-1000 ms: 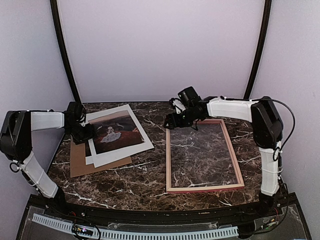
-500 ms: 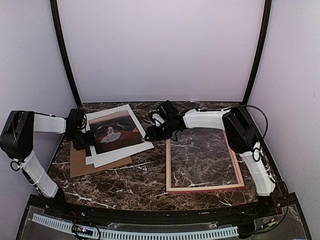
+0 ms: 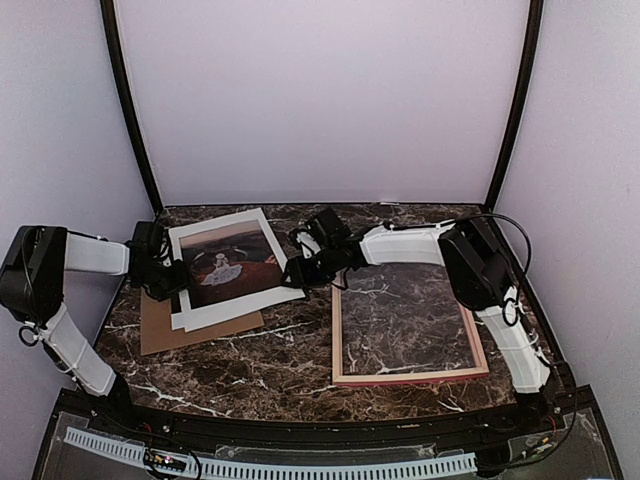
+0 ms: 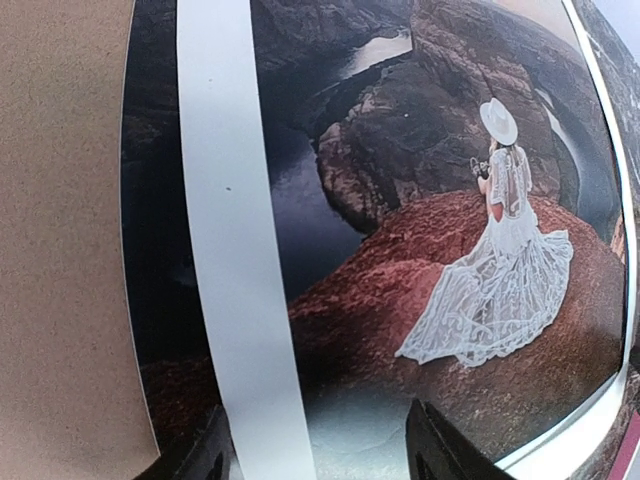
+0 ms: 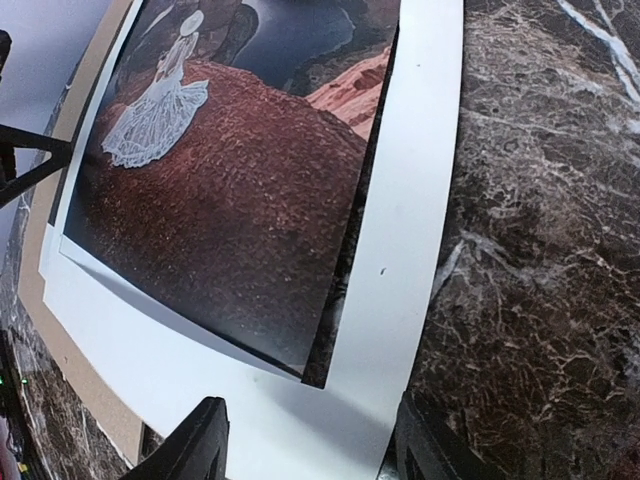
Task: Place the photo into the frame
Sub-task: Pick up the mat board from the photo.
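The photo [image 3: 228,265], a dark brownish scene with a pale figure in a white dress and a white border, lies at the back left of the table on a brown cardboard board [image 3: 160,325]. My left gripper [image 3: 168,279] is low at its left edge. In the left wrist view the photo [image 4: 430,200] fills the picture, and the open left gripper [image 4: 318,440] straddles the white border strip. My right gripper [image 3: 302,270] is at the photo's right edge. It stands open [image 5: 308,425] over the border's corner, where the photo [image 5: 230,190] curls up a little. The frame [image 3: 410,376] lies flat on the right.
The cardboard shows beside the photo in both wrist views, as the board [image 4: 60,250] on the left and a thin edge of the board [image 5: 75,375]. Dark marble table [image 3: 290,350] surrounds everything. Black uprights stand at the back corners, with walls close on either side.
The right arm swung left from the frame's far left corner to the photo's right edge, and its jaws narrowed somewhat. The left gripper settled lower at the photo's left edge.
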Robot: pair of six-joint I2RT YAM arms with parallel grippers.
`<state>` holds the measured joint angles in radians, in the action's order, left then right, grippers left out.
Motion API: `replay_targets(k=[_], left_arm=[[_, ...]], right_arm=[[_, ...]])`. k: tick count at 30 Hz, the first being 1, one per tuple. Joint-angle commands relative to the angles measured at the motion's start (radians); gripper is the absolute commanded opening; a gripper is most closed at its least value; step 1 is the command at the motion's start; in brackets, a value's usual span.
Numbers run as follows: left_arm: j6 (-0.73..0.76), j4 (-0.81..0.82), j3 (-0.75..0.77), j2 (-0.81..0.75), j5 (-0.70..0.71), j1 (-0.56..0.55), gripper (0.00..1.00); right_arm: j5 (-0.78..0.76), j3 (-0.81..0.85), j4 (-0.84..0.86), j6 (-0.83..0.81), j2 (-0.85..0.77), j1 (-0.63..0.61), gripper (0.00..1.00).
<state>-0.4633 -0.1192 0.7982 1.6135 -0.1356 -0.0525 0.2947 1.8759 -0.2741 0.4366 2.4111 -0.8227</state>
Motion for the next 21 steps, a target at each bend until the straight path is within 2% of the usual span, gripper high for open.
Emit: replay_targets(k=[1,14,21], left_arm=[[-0.055,0.003,-0.056,0.012,-0.121,0.000,0.63],[-0.089,0.095,-0.081,-0.004,-0.198,-0.002,0.66],[-0.020,0.005,-0.021,0.060,-0.079,-0.071,0.60]], right_arm=[[0.008,-0.074,0.012,0.040,-0.035,-0.015,0.58],[0.001,-0.161,0.039,0.061,-0.074,-0.015,0.56],[0.043,-0.164,0.057,0.065,-0.069,-0.015,0.56]])
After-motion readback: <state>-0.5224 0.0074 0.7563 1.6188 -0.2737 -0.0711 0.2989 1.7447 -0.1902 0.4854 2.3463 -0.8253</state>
